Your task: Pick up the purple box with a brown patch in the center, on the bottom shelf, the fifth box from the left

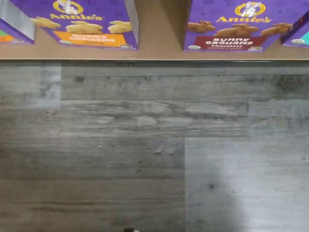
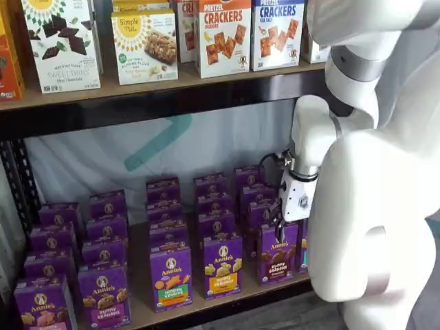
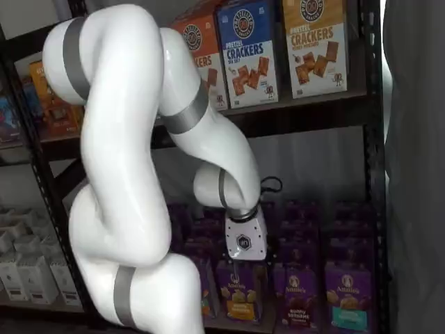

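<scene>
The purple box [image 1: 236, 26] with dark brown bunny cookies and a dark brown band stands upright at the front of the bottom shelf [image 1: 161, 34]. In both shelf views, purple box [image 2: 277, 253] [image 3: 299, 293] heads its row. My gripper [image 2: 282, 232], a white body on the arm's end, hangs just above and in front of that carton. Its fingers are hard to make out against the dark cartons. Nothing is held, the jaws stand open, and the box rests untouched on the deck.
An orange-banded purple carton [image 1: 84, 24] stands beside the target with a bare gap of deck between them; a teal-banded carton [image 3: 348, 296] is on the other side. Several rows of purple cartons [image 2: 165, 227] run back. The upper deck's dark beam [image 2: 172, 103] passes overhead. Grey plank floor [image 1: 154, 154] lies below.
</scene>
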Tool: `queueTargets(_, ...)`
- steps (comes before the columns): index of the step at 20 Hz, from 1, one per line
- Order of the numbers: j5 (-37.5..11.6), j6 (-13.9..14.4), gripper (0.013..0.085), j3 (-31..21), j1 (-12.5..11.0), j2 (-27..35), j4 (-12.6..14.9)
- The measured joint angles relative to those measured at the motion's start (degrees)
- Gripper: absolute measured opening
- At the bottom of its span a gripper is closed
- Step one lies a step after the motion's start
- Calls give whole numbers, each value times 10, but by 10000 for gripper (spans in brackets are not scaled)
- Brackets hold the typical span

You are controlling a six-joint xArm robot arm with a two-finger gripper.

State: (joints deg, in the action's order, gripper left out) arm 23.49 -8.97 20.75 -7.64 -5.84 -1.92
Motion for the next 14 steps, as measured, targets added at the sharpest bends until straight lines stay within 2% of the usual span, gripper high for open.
queueTargets(8,-89,-3,850,47,13,120,-14)
queueTargets(14,-111,17,850,96,20,199,1)
